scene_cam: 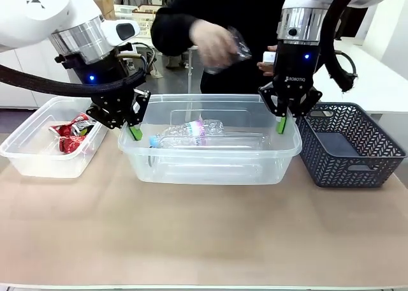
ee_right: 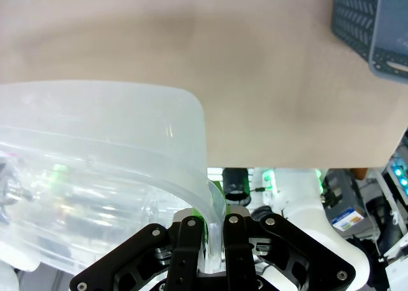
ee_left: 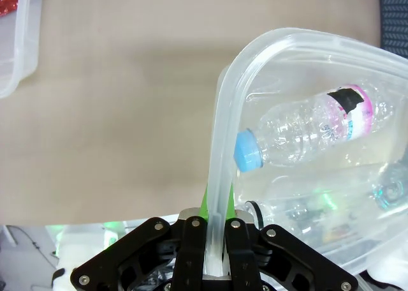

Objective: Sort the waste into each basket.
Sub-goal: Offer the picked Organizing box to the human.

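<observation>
A large clear basket (scene_cam: 210, 166) is held up above the table, with both grippers on its rim. My left gripper (scene_cam: 134, 133) is shut on the left rim (ee_left: 255, 48), its fingers (ee_left: 205, 205) pinching the plastic edge. On the opposite rim (ee_right: 127, 93), my right gripper (scene_cam: 281, 124) is shut too, fingers (ee_right: 191, 230) straddling the lip. Inside lies a clear bottle (scene_cam: 191, 133) with a blue cap and pink label (ee_left: 306, 128), beside another clear bottle (scene_cam: 239, 138). A person's hand holds a further clear bottle (scene_cam: 233, 48) above the basket. A smaller clear basket (scene_cam: 38, 157) at left holds red packets (scene_cam: 71, 134).
A dark lattice basket (scene_cam: 350, 150) stands at the right, close to the big tub, and its corner shows in the right wrist view (ee_right: 373, 23). The person stands at the far side. Bare brown tabletop (scene_cam: 204, 233) stretches in front of the tubs.
</observation>
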`<move>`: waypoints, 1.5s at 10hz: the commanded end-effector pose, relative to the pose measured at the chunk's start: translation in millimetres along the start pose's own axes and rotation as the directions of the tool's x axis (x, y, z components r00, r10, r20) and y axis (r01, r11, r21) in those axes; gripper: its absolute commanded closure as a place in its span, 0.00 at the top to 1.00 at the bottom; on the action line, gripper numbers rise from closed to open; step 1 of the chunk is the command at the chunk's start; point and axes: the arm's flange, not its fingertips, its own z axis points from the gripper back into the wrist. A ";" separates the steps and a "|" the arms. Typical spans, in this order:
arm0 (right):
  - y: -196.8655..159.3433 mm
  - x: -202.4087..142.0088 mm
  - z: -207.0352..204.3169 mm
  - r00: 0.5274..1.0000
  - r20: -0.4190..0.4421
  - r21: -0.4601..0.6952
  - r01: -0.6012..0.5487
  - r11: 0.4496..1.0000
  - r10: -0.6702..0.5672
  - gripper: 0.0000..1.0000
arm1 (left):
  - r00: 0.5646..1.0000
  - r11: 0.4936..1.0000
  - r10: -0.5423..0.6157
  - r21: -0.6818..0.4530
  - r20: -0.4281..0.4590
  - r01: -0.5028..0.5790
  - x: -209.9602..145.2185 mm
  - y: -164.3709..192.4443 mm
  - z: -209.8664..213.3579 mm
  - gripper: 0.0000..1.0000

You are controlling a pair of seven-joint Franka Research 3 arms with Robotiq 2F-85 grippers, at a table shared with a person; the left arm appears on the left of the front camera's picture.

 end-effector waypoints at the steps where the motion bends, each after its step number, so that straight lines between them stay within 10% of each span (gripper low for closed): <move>1: -0.5 0.2 2.7 1.000 -0.009 -0.022 -0.013 1.000 0.013 0.00 | 1.000 1.000 0.006 -0.014 0.017 -0.006 -2.2 4.0 4.4 0.00; 15: -0.5 0.2 2.7 1.000 -0.009 -0.022 -0.013 1.000 0.013 0.00 | 1.000 1.000 0.006 -0.014 0.017 -0.006 -2.2 4.0 4.4 0.00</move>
